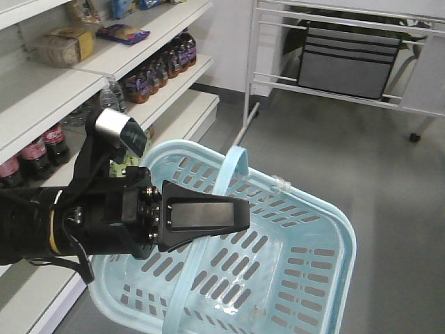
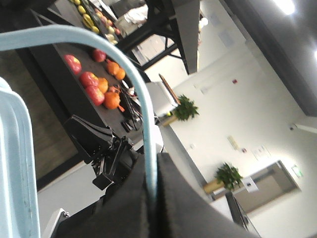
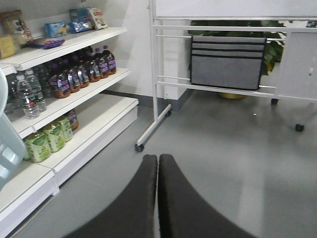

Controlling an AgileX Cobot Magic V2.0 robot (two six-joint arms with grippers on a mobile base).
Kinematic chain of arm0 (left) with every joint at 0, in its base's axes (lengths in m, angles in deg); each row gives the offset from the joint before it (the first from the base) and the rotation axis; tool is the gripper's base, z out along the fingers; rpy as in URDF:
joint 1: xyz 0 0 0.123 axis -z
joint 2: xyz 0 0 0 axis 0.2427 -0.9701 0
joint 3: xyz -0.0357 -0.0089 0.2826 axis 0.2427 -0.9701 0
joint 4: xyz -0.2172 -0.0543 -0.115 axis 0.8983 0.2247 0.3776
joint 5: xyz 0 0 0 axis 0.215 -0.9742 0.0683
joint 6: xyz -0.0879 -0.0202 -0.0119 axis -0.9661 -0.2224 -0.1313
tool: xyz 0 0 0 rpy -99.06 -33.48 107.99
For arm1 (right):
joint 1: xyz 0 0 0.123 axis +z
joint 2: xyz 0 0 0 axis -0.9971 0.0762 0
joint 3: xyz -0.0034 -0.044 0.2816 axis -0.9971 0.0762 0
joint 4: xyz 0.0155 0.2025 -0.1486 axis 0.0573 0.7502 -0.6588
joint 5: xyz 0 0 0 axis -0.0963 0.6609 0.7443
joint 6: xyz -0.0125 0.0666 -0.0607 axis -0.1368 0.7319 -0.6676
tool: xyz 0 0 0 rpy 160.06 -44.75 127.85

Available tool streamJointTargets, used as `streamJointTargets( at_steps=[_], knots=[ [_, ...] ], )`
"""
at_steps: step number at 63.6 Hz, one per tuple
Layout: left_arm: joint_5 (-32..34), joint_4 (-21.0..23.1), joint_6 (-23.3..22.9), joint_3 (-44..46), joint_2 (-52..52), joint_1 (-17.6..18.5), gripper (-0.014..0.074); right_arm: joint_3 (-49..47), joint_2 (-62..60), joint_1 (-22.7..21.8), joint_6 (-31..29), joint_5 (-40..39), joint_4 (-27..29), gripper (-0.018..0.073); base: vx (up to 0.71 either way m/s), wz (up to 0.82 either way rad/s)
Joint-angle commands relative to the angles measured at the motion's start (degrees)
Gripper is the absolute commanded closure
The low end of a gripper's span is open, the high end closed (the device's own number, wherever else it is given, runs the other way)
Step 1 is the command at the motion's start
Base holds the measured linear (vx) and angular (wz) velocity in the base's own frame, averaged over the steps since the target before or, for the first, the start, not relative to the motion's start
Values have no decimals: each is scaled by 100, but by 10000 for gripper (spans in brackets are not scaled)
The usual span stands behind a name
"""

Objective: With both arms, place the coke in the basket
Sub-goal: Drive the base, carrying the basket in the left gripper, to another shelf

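Note:
The light-blue basket (image 1: pixel 316 271) hangs tilted above the grey floor, and no bottle shows inside it. My left gripper (image 1: pixel 240 214) is shut on its hoop handle (image 1: pixel 233 167) near the middle. In the left wrist view the thin handle (image 2: pixel 136 69) runs down between the black fingers of the left gripper (image 2: pixel 154 162). Coke bottles (image 1: pixel 54 142) with red labels stand on a lower shelf at the far left, behind the left arm. My right gripper (image 3: pixel 158 158) is shut with nothing in it and points over the floor. A corner of the basket (image 3: pixel 7 148) shows at that view's left edge.
White shelves (image 1: pixel 174 35) on the left carry dark bottles with purple labels (image 1: pixel 156 73), water bottles (image 3: pixel 29 94), green bottles (image 3: pixel 47 141) and bread packs (image 1: pixel 66 45). A white wheeled rack (image 3: pixel 153 99) with a grey pocket organiser (image 1: pixel 348 59) stands at the back.

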Motion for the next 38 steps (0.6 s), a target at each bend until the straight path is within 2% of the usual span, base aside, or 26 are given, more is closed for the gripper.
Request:
streamJointTargets(
  at_steps=[1,38],
  knots=[
    [926,465,49,138,204,22,603,50,-102,-1,-22,-383,-81,564,3,-46],
    [926,465,49,138,204,22,603,50,-102,-1,-22,-383,-81,564,6,-46]
  ],
)
